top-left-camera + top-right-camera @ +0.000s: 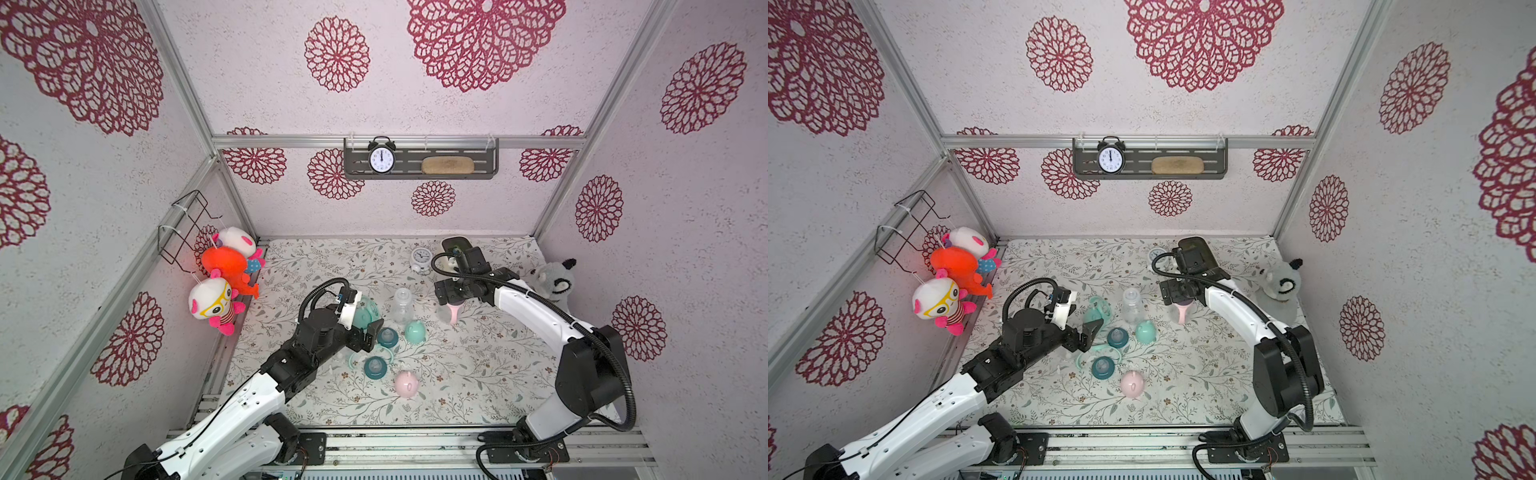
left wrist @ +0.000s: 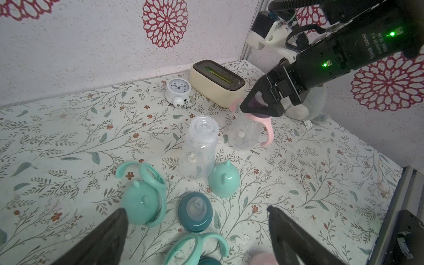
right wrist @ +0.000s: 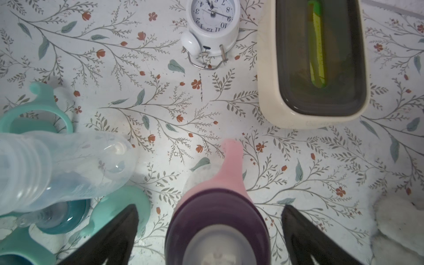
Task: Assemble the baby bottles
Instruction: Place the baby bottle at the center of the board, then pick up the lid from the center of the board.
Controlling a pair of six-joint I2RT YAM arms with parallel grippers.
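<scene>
**Both Jaw Sets Spread; Pink-Handled Bottle Stands Between the Right Jaws**

**Right arm.** The right gripper (image 3: pixel 208 206) is positioned over the pink-handled bottle (image 2: pixel 245 135). Its jaws are spread, one on each side of the purple nipple collar (image 3: pixel 218 218). The right wrist view shows a gap between each jaw and the collar, so nothing is pinched. The bottle stands upright on the counter (image 1: pixel 478 374), right of centre. Its pink handle ring and purple collar are fitted, and no cap is on it.

**Left arm.** The left gripper (image 2: pixel 196 208) hangs above the loose parts left of centre. Its jaws are spread wide and hold nothing.

**Loose parts.**
- The clear bottle (image 2: pixel 199 149) stands upright near the centre with a clear top on its neck.
- One mint dome cap (image 2: pixel 223 181) sits just beside the base of the clear bottle.
- A second mint cap (image 2: pixel 140 202) rests against a mint handle ring (image 2: pixel 156 183).
- A teal nipple collar (image 2: pixel 195 213) lies between the two mint caps.
- A second teal collar (image 1: pixel 376 366) lies nearer the front edge, beside another mint ring (image 2: pixel 197 245).
- The pink dome cap (image 1: pixel 406 384) sits apart from its bottle, toward the front edge.

**Other items.** A white alarm clock (image 2: pixel 177 88) and a cream box (image 2: pixel 218 82) with a dark lid stand at the back wall. A grey plush toy (image 1: pixel 552 280) sits at the right wall.
</scene>
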